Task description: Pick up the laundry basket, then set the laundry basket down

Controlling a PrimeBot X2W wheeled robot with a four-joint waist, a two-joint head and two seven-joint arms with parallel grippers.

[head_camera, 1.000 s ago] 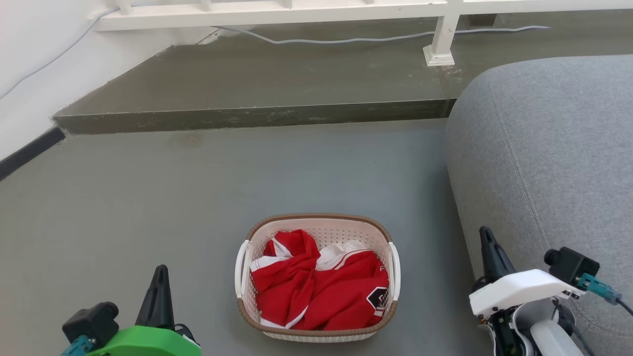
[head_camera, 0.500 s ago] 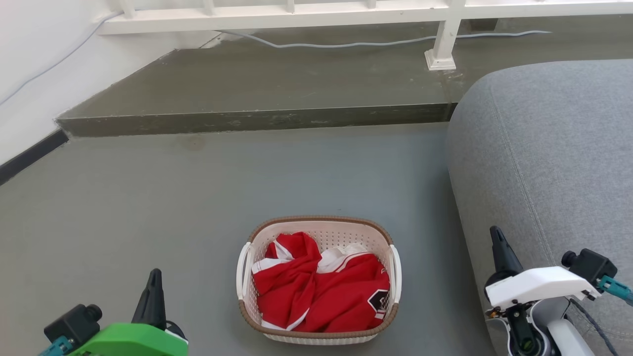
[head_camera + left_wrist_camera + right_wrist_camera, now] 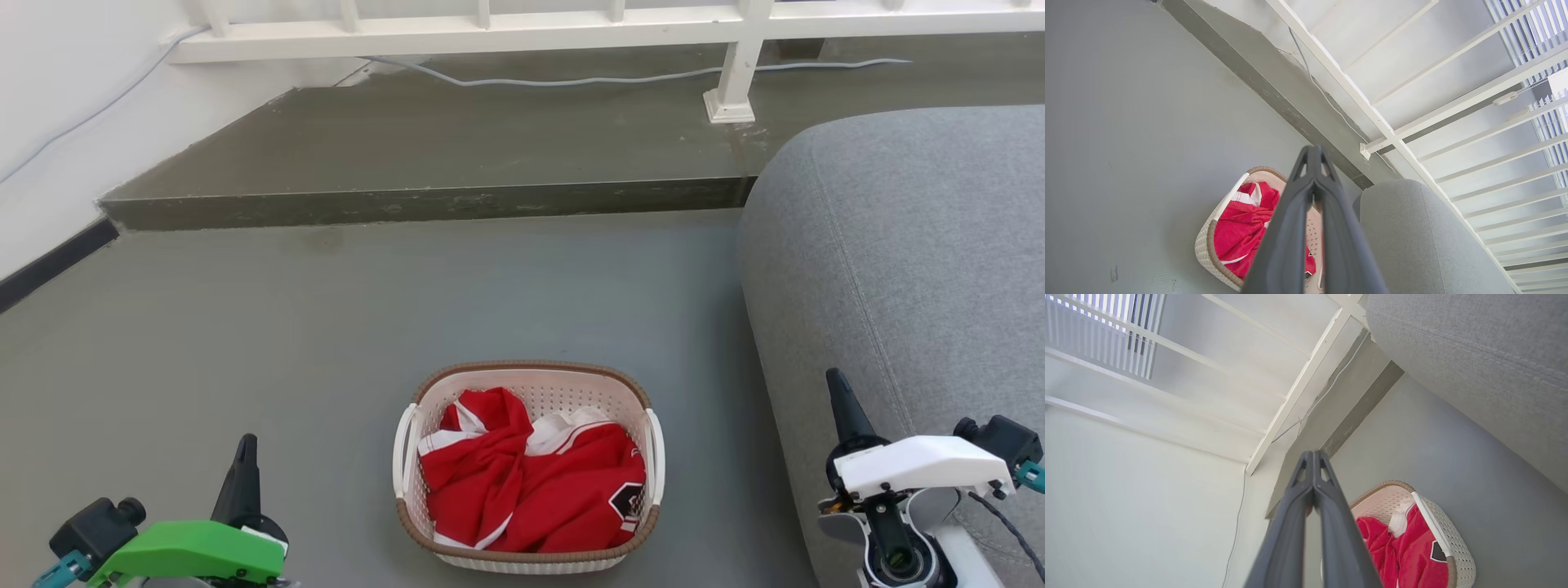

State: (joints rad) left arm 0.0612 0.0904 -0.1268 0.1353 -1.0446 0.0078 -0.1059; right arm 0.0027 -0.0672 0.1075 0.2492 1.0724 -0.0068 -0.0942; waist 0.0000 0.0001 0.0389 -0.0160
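Grey floor (image 3: 245,327) is bordered on the right by a grey sofa (image 3: 914,261). The laundry basket (image 3: 531,366) is set on the floor near it, filled with red clothing (image 3: 531,482). The left gripper (image 3: 245,445) and right gripper (image 3: 838,384) are seen pressed closed and empty, apart from the basket. If only one handle were lifted, the clothing could be tipped out.
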